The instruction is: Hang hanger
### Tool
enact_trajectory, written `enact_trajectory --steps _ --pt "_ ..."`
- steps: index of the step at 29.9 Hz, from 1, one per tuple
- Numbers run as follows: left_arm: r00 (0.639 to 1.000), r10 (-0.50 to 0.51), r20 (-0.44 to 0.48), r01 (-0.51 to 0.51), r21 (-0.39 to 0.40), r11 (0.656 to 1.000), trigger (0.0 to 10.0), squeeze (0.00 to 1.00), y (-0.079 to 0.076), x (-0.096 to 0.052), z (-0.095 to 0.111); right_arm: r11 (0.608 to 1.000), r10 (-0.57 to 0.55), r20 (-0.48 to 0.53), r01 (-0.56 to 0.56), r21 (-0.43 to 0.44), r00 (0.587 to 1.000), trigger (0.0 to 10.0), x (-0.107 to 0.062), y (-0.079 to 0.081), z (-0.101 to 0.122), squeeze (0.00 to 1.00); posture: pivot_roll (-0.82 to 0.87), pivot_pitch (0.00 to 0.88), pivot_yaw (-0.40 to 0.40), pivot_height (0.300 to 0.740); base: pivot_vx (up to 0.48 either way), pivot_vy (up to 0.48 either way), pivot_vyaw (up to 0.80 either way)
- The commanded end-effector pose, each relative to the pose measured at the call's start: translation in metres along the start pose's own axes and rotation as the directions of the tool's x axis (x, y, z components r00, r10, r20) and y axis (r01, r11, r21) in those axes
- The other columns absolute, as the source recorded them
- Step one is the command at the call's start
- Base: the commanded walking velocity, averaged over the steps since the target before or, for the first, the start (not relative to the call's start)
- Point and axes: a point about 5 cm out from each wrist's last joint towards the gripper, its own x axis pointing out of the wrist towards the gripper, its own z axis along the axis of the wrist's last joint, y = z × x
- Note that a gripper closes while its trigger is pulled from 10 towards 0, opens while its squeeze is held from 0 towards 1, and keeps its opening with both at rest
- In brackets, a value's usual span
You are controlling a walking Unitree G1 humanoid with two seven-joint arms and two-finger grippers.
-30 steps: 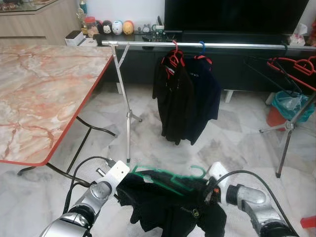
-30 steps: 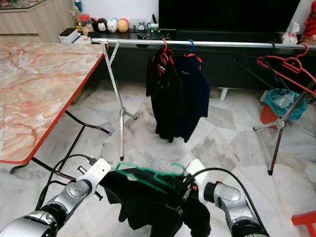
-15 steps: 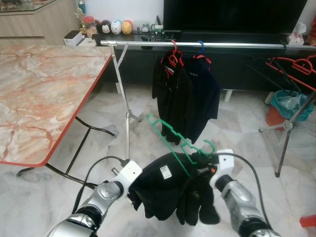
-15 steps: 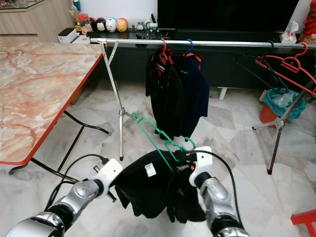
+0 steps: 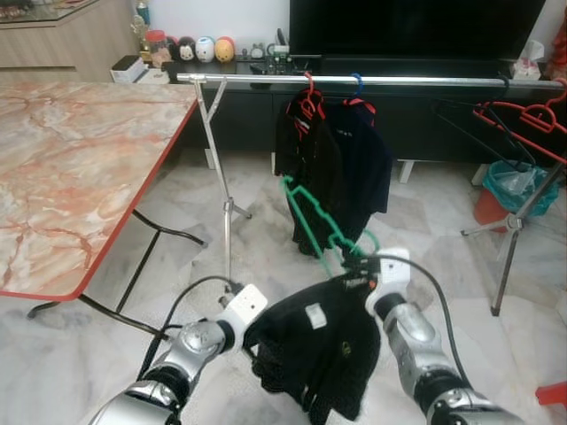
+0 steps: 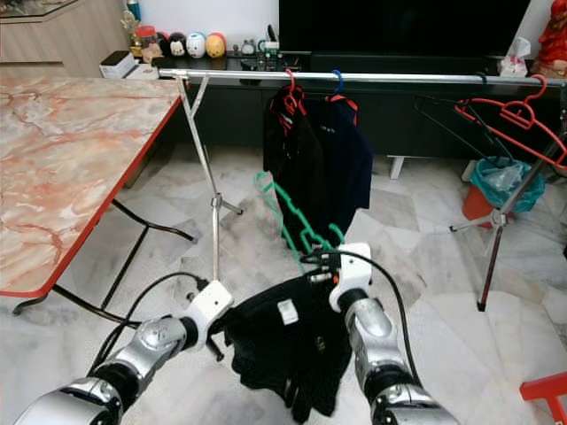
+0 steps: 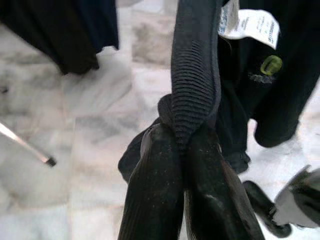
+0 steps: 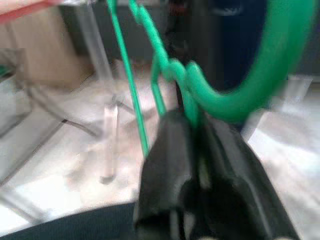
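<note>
Writing: white tag [image 5: 314, 316] on my black garment [image 5: 323, 350] and the tag in the left wrist view are too small to read.
Head views: right gripper [image 6: 321, 259] raised before me, clamped on green hanger [image 6: 288, 217], tilted up toward rail [image 5: 372, 81]; left gripper [image 5: 254, 325] low, forearm reaching forward.
Left wrist view: my fingers [image 7: 165, 190] are together, pinching ribbed black cloth.
Right wrist view: fingers [image 8: 170, 165] clamped just below the hanger's hook.

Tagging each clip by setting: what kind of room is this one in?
Most likely a home living room used for drying laundry. A large dark TV stands on a low black cabinet, a clothes rail holds dark shirts, and a marble-patterned folding table stands on the marble tile floor.
</note>
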Motion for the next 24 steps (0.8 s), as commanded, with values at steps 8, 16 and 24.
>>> enact_trajectory --steps 8,16,24 --pt "0.985 -0.153 0.082 0.160 -0.083 0.984 10.0 0.00 -0.001 -0.004 0.008 0.973 -0.162 0.129 0.180 -0.144 0.978 10.0 0.003 -0.004 0.017 0.00 0.12 0.000 -0.009 0.740 0.000 0.000 0.00" --pt "0.966 -0.135 0.222 0.202 -0.312 0.928 10.0 0.00 0.014 -0.008 0.019 0.910 -0.025 0.030 0.010 0.415 0.999 10.0 0.003 0.017 -0.001 0.00 0.13 0.000 -0.007 0.740 0.000 0.000 0.00" --pt "0.956 -0.157 0.249 0.239 -0.343 0.908 10.0 0.00 0.014 -0.008 0.022 0.790 0.247 0.225 -0.330 0.517 0.943 10.0 0.009 0.020 0.022 0.00 0.11 0.000 -0.002 0.740 0.000 0.000 0.00"
